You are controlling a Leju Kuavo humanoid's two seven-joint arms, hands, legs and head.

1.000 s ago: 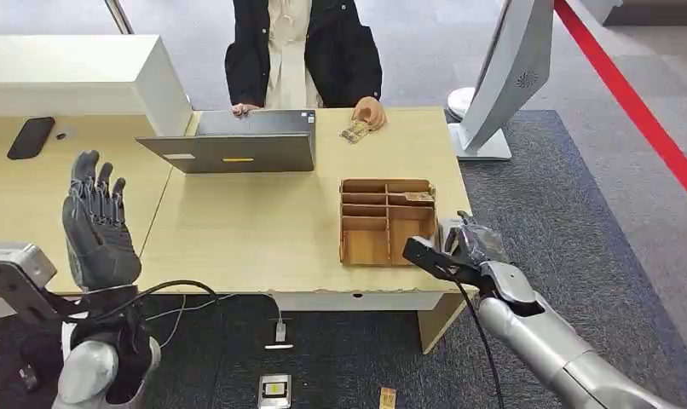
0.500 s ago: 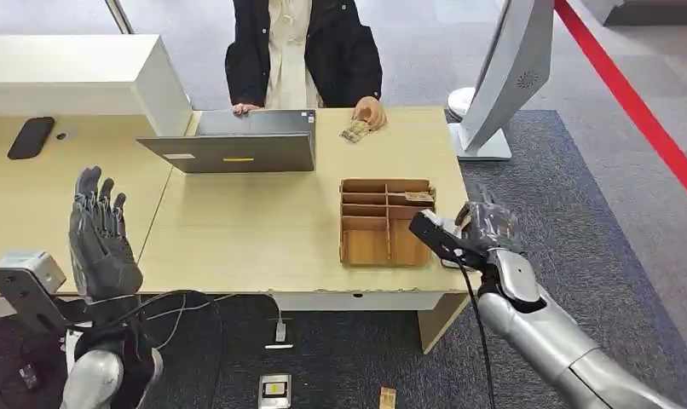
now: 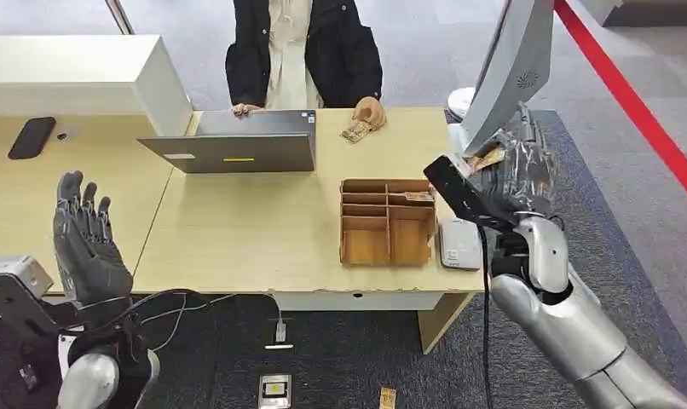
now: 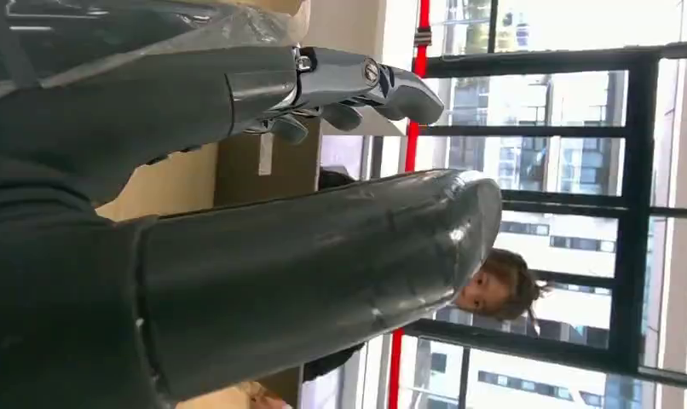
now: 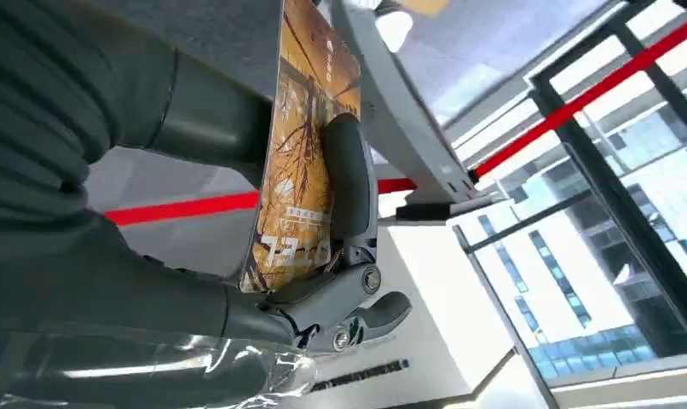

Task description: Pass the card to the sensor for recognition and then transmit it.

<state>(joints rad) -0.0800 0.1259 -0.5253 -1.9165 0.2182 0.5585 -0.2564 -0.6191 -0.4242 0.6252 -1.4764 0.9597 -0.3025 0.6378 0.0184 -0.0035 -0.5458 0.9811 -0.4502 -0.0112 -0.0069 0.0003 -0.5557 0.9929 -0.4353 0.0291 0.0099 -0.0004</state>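
The robot's right hand point(image 3: 504, 175) holds an orange card point(image 5: 299, 153), pinched flat between the thumb and a finger, up beside the tall grey kiosk point(image 3: 509, 64) at the right end of the wooden desk point(image 3: 238, 230). In the head view the card's edge peeks out at the top of the hand, near the kiosk's lower panel. The raised hand hangs above the small white reader point(image 3: 458, 244) lying on the desk next to the wooden organiser point(image 3: 386, 220), which suggests the card is being carried rather than scanned at this instant. The left hand point(image 3: 86, 247) is held upright at the desk's near-left edge, fingers spread and holding nothing, apparently parked out of the way. Across the desk a person point(image 3: 303, 51) stands behind a laptop point(image 3: 238, 146), one hand resting on a second card point(image 3: 355, 130).
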